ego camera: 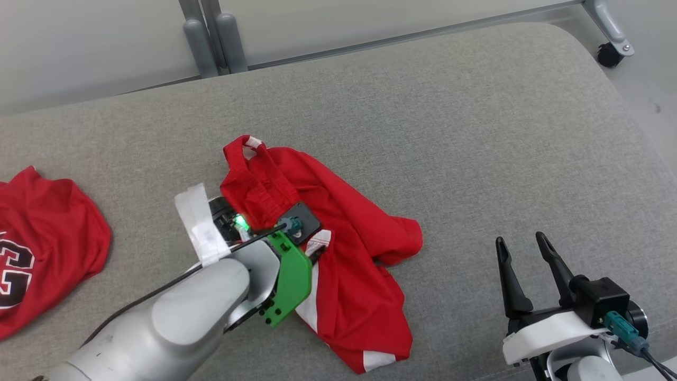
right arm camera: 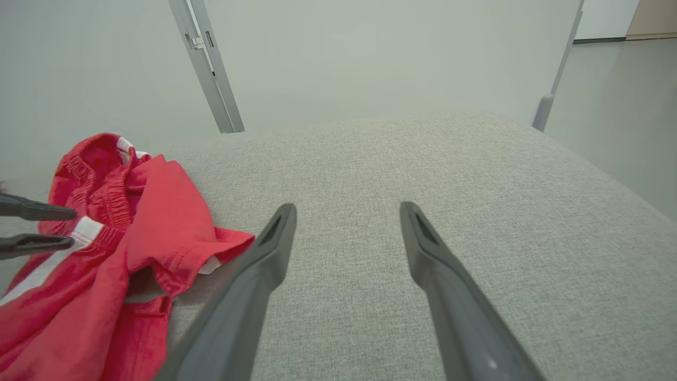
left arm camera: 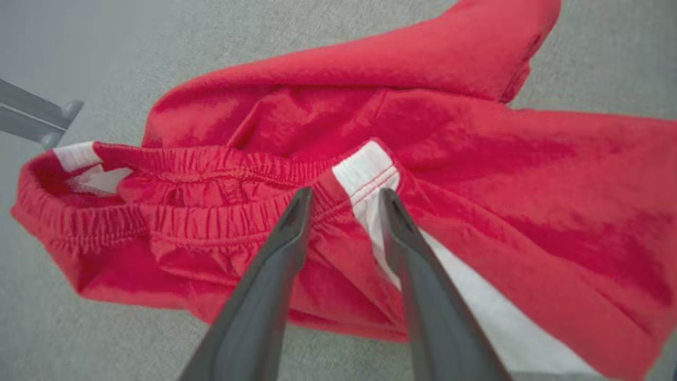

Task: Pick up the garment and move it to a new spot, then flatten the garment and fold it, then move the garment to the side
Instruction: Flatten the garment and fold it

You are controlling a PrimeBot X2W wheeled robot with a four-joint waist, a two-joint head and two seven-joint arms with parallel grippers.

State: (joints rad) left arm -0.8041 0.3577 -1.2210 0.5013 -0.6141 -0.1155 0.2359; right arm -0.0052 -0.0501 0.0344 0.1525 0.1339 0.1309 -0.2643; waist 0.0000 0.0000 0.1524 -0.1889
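The garment (ego camera: 344,254) is a pair of red shorts with white side stripes, lying crumpled on the grey padded surface (ego camera: 476,132). My left gripper (left arm camera: 346,196) points down at its elastic waistband. The two fingers stand partly apart, astride a fold of waistband beside the white stripe, and the cloth between them does not look pinched. From the right wrist camera those same fingertips (right arm camera: 58,212) show at the shorts' (right arm camera: 158,222) left edge. My right gripper (ego camera: 521,241) stands open over bare fabric to the right of the shorts, holding nothing (right arm camera: 346,209).
A second red garment (ego camera: 42,238) with a white number lies at the left edge of the surface. Grey metal posts (ego camera: 214,37) rise behind the back edge. A caster wheel (ego camera: 611,53) stands on the floor at the far right.
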